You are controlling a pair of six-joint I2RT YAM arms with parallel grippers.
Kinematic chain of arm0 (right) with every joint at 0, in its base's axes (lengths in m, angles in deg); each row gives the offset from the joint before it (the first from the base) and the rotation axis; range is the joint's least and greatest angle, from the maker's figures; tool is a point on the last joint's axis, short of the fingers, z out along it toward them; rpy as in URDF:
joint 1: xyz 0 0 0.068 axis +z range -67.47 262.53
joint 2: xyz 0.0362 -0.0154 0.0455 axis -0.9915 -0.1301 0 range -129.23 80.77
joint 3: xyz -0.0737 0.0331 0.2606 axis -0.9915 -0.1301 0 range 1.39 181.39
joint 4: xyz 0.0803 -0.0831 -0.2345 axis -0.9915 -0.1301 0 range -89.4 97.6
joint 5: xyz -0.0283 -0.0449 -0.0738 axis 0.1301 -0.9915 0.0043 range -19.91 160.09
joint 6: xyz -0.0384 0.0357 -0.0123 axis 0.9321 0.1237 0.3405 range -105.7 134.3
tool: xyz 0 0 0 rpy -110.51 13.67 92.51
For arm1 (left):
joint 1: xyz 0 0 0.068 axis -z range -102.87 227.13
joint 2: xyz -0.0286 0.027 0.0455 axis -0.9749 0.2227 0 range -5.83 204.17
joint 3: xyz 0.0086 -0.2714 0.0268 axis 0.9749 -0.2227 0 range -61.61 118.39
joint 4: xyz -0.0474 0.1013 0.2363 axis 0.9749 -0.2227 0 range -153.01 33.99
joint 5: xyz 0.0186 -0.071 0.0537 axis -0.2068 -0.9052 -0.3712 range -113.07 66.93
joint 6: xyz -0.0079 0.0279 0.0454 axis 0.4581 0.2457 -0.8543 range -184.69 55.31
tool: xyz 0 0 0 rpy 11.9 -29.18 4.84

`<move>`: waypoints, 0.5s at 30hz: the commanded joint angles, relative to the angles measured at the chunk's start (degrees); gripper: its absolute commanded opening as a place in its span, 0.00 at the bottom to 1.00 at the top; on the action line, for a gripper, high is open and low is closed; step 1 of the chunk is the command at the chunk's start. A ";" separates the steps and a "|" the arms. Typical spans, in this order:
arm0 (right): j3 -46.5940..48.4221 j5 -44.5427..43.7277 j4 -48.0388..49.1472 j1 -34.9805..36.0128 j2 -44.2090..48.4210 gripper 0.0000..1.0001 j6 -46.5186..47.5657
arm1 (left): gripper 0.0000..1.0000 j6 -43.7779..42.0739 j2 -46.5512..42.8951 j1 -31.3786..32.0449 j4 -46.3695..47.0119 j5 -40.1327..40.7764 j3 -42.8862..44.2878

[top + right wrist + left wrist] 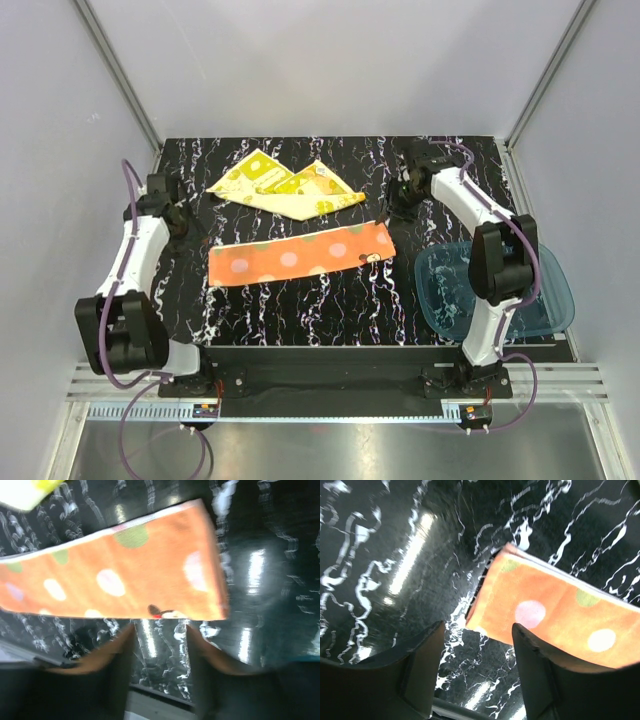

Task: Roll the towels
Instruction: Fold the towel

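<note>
Here left hand (477, 630), right hand (160, 627) flank orange towel (300, 257).

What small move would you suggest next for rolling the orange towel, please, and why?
Probably lower the left end effector and pinch the short edge of the orange towel to start the roll: the towel lies flat as a long unrolled strip, and that end effector is open, empty, just at its edge.

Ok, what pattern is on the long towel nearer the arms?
That towel is orange with pink, white and green polka dots; clearest from the right wrist.
</note>
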 commanded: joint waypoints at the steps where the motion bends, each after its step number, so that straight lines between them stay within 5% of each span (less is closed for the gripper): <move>1: -1.86 9.77 8.16 2.92 2.09 0.42 -0.05 | 0.58 1.17 0.94 0.98 4.40 -6.94 -3.63; 5: -1.85 11.36 8.43 4.50 -1.33 0.25 -0.40 | 0.57 3.72 2.69 3.00 8.27 -11.45 -6.19; 15: 0.16 7.23 7.11 4.51 -11.09 0.18 -0.67 | 0.57 6.28 14.37 5.03 13.11 -13.74 -4.18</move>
